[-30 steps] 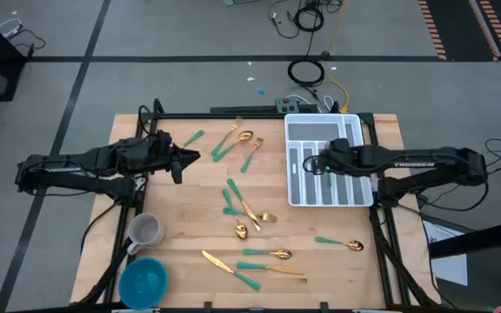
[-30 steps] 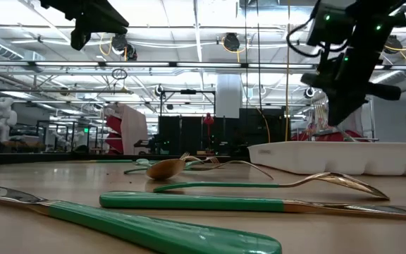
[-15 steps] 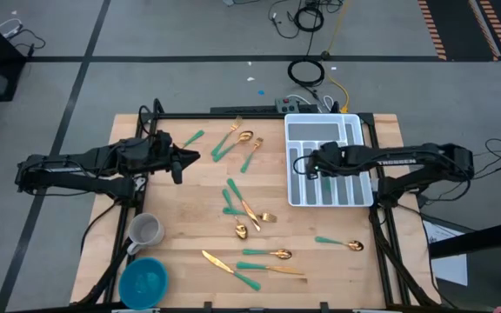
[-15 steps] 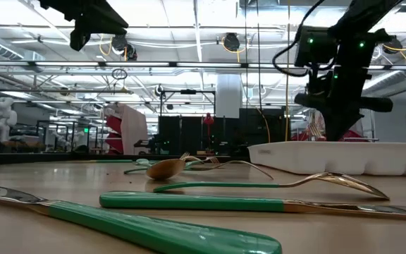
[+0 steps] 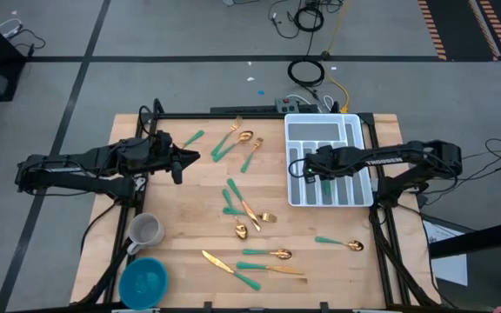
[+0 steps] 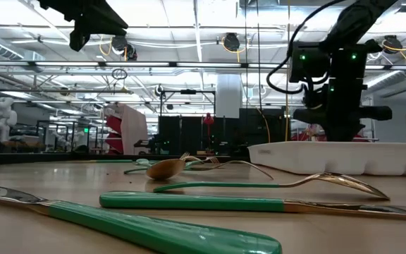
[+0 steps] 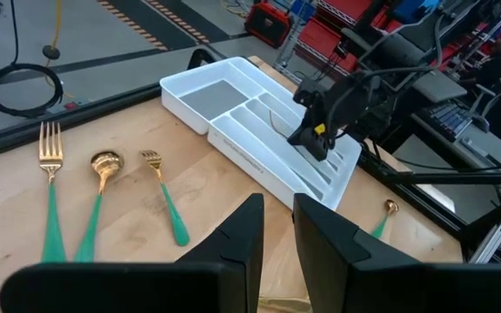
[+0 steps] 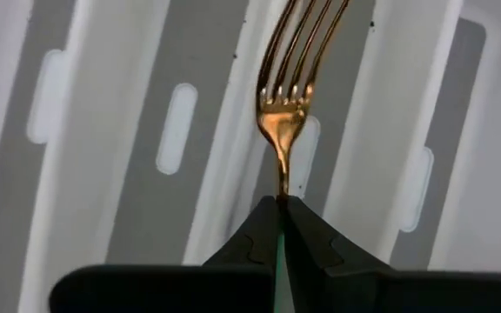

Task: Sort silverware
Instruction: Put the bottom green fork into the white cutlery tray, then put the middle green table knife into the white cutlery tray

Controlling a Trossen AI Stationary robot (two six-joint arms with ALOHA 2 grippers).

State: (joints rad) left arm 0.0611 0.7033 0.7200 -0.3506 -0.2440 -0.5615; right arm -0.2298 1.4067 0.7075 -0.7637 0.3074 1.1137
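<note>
The right pincer is down over the white tray at the far right part of the bench. Its two fingers are squeezed tight on a gold fork. The fork's neck sits right between the tips, and its prongs point out ahead over the long slots of the tray. From above, the right pincer is over the slots on the tray's left side. In the low view it hangs just above the tray's wall.

The left pincer waits above the left part of the bench, well away from the tray. Its fingers are a little apart and hold nothing.

The rest of the silverware lies loose on the bench. A fork, a spoon and a small fork lie side by side near the far edge, just left of the tray. Some more pieces lie mixed up in the middle. A knife and others lie near the front edge. One spoon lies alone in front of the tray.

A grey mug and a blue bowl sit at the front left corner.
</note>
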